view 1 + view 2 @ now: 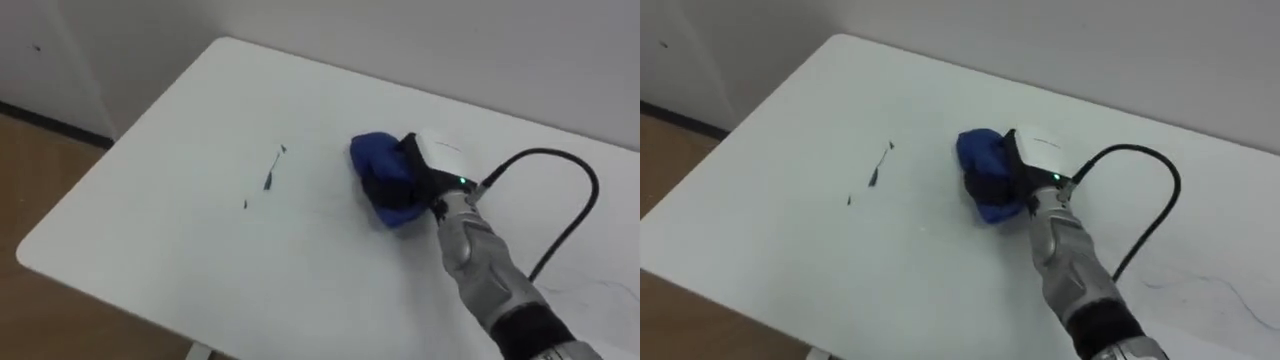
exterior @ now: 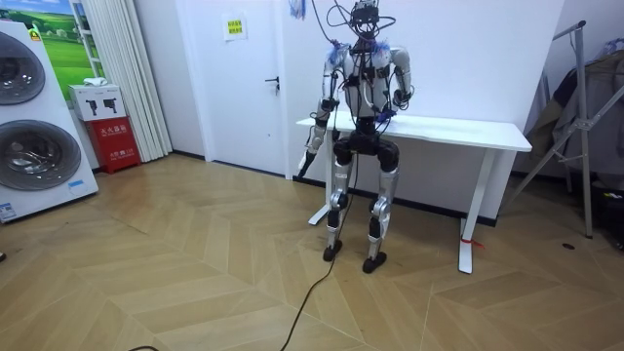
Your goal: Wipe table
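Table (image 1: pixel 180 230): white; marks (image 1: pixel 270 180) unwiped — we judge wiping barely begun.
Cloth (image 1: pixel 375 160): blue, near the marks, on their right.
Right hand (image 1: pixel 425 165): fingers curled on cloth.
Left hand (image 2: pixel 303 163): hangs beside table.

- Table (image 1: pixel 180 260): plain white top, white legs.
- Cloth (image 1: pixel 376 160) on table: deep blue, no pattern.
- Right hand (image 1: pixel 425 165) over table: black w/ white back.
- Marks (image 1: pixel 272 176) on table top: dark thin streaks.
- Floor (image 2: pixel 195 283) under table: light-brown wood, herringbone.
- Wall (image 1: pixel 450 40) behind table: white.
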